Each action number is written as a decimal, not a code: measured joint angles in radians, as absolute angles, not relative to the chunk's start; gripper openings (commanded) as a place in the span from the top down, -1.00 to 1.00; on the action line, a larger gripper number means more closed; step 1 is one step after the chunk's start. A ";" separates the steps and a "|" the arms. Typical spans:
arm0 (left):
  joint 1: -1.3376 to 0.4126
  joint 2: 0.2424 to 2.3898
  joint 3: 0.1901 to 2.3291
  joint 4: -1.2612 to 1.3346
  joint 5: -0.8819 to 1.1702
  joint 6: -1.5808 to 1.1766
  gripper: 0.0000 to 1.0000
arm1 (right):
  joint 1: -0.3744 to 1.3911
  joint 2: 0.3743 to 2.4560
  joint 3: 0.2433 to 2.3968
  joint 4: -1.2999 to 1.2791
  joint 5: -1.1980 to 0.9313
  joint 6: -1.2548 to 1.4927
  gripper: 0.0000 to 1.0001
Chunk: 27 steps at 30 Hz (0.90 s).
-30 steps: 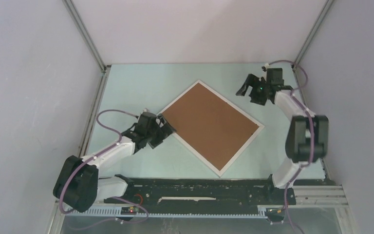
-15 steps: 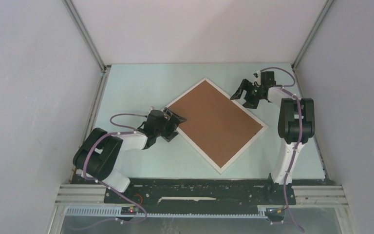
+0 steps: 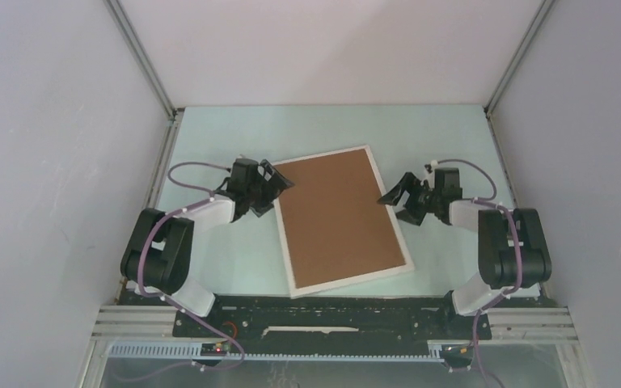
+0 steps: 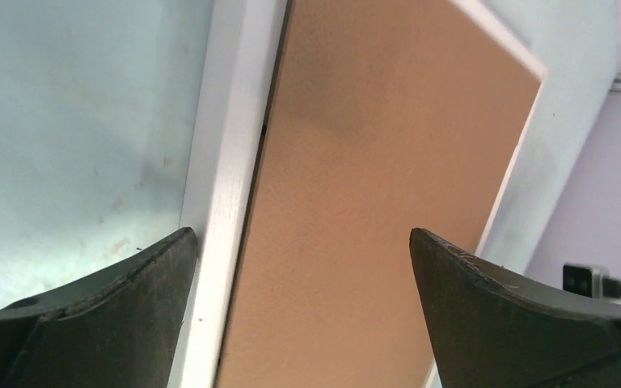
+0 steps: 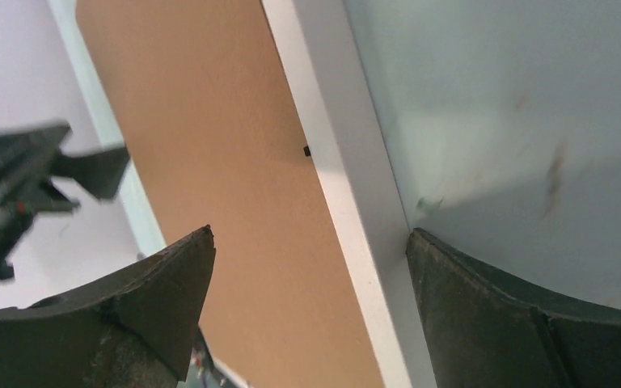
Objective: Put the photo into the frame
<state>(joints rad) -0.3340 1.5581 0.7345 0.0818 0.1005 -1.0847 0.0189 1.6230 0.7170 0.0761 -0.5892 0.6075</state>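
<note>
Top view, frame: the frame [image 3: 352, 280] lies flat on the bench [image 3: 234, 137], back side up, its long sides running from far to near and slanting a little to the right.
Top view, backing board: the brown backing board [image 3: 340, 214] fills the frame inside its thin white border.
Top view, left arm: the left arm [image 3: 202, 214] reaches in from the left of the frame; the left jaws stand apart at the frame's far left corner.
Top view, right arm: the right arm [image 3: 473, 212] reaches in from the right of the frame; the right jaws stand apart just beside the upper part of its right long side.
Left wrist view, frame: the white rail [image 4: 226, 178] runs up between the two dark tips, close to the left one, with bare bench [image 4: 81, 137] on its left and brown board [image 4: 372, 202] on its right.
Left wrist view, jaws: wide apart, clamped on nothing.
Right wrist view, frame: the white rail [image 5: 348, 202] crosses between the tips and runs close by the right one; brown board [image 5: 226, 162] lies to its left, bench [image 5: 517, 121] to its right.
Right wrist view, tab: a small black tab [image 5: 307, 150] sits where the board meets the rail.
Right wrist view, jaws: wide apart, gripping nothing.
Right wrist view, far side: the left arm [image 5: 16, 186] shows beyond the frame's opposite edge.
</note>
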 measured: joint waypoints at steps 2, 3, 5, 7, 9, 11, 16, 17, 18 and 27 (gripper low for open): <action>-0.310 1.571 0.798 0.026 0.088 -1.023 -0.99 | 0.043 1.588 0.651 0.098 -0.628 0.637 -0.90; -0.302 1.579 0.820 0.009 0.081 -1.001 -1.00 | 0.052 1.575 0.632 0.103 -0.646 0.646 -0.89; -0.291 1.597 0.872 -0.030 0.083 -0.963 -1.00 | 0.074 1.557 0.600 0.109 -0.683 0.659 -0.90; -0.297 1.620 0.935 -0.074 0.091 -0.921 -0.99 | 0.089 1.551 0.584 0.105 -0.717 0.662 -0.90; -0.303 1.636 0.996 -0.125 0.090 -0.871 -1.00 | 0.088 1.540 0.578 0.093 -0.736 0.661 -0.91; -0.305 1.640 1.045 -0.187 0.079 -0.826 -1.00 | 0.081 1.512 0.577 0.075 -0.735 0.656 -0.92; -0.305 1.629 1.147 -0.352 0.009 -0.713 -1.00 | 0.065 1.456 0.635 -0.010 -0.672 0.611 -0.90; -0.305 1.621 1.149 -0.371 0.001 -0.699 -0.99 | 0.063 1.461 0.661 -0.022 -0.661 0.606 -0.89; -0.306 1.610 1.149 -0.399 -0.006 -0.684 -0.96 | 0.062 1.471 0.686 -0.031 -0.652 0.602 -0.88; -0.383 1.569 1.148 -0.528 -0.020 -0.637 -0.82 | 0.068 1.729 0.990 -0.064 -0.625 0.585 -0.67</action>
<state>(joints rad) -0.3832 1.5688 1.1484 -0.5278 -0.0196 -0.6373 0.0685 1.7290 0.9901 -0.0635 -0.6250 0.5846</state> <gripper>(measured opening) 0.936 0.880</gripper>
